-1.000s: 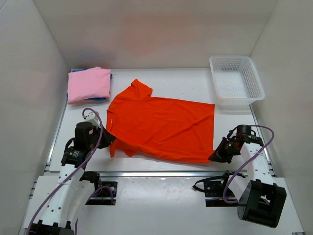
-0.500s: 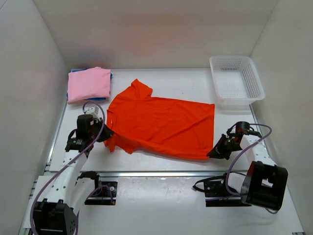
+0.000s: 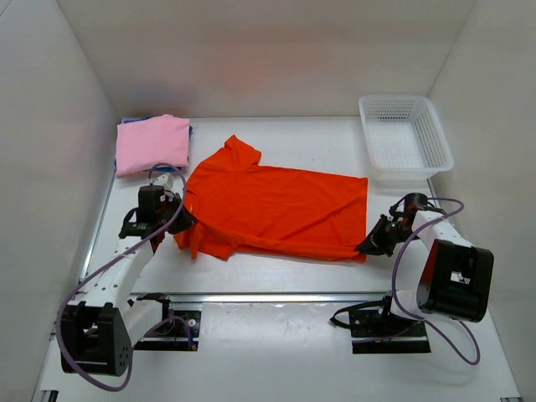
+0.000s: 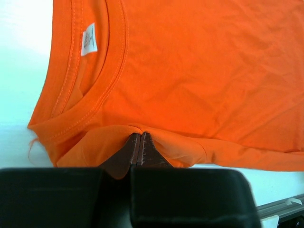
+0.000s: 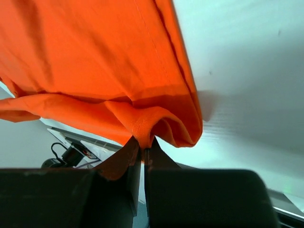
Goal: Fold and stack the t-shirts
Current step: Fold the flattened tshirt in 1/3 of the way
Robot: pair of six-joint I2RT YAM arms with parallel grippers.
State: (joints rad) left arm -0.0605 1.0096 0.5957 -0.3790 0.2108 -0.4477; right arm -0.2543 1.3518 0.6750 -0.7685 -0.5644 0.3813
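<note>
On table (image 3: pixel 322 144), left pincer (image 4: pixel 141 136) pinches orange t-shirt (image 3: pixel 276 209); right pincer (image 5: pixel 143 143) too

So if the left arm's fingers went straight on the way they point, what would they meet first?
The orange t-shirt: the left fingers are pinched on its edge by the collar, and more of it lies spread straight ahead. Depth is unclear, but nothing else shows there.

Top camera looks down from behind — close wrist cameras share the orange t-shirt (image 3: pixel 276 213).
</note>
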